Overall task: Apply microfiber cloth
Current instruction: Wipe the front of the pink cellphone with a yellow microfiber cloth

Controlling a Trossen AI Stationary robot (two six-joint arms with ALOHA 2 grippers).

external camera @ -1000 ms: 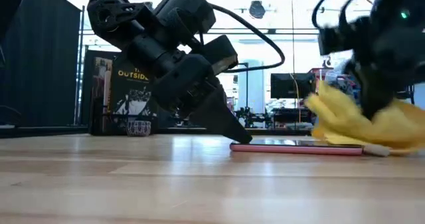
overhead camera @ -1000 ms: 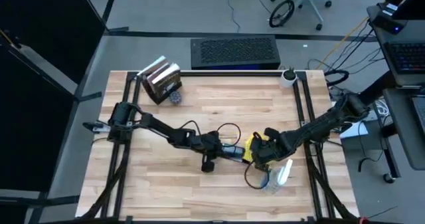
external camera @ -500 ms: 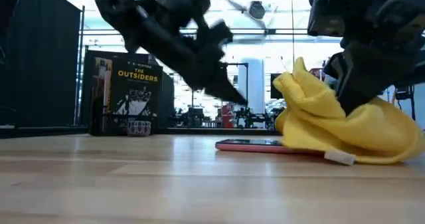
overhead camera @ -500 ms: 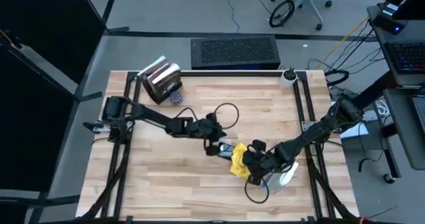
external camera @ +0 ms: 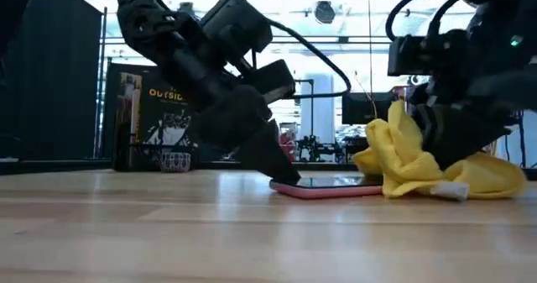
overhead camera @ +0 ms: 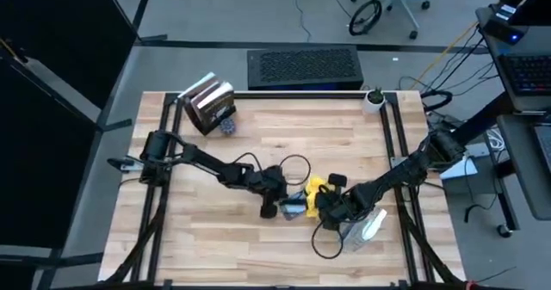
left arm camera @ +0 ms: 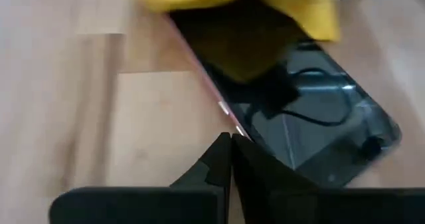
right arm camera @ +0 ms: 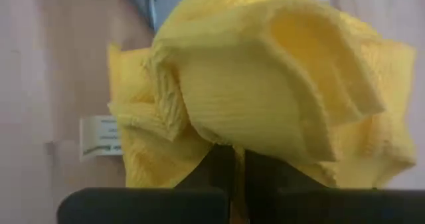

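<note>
Dark slab smartphone (external camera: 329,183): left gripper (left arm camera: 230,159), fingers together, pins its edge; right gripper (right arm camera: 238,167), clamping bunched yellow microfiber cloth (right arm camera: 262,91), wipes glass.

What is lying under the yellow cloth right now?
The microfiber cloth, pinched by the right gripper, covers one end of the smartphone; the left gripper pins the bare end. The covered end is hidden.

Microfiber cloth (overhead camera: 317,187) lies on the smartphone (overhead camera: 295,206) mid-tabletop (overhead camera: 258,144); book (overhead camera: 209,103) at 10 o'clock, spray bottle (overhead camera: 362,228) at 4 o'clock.
</note>
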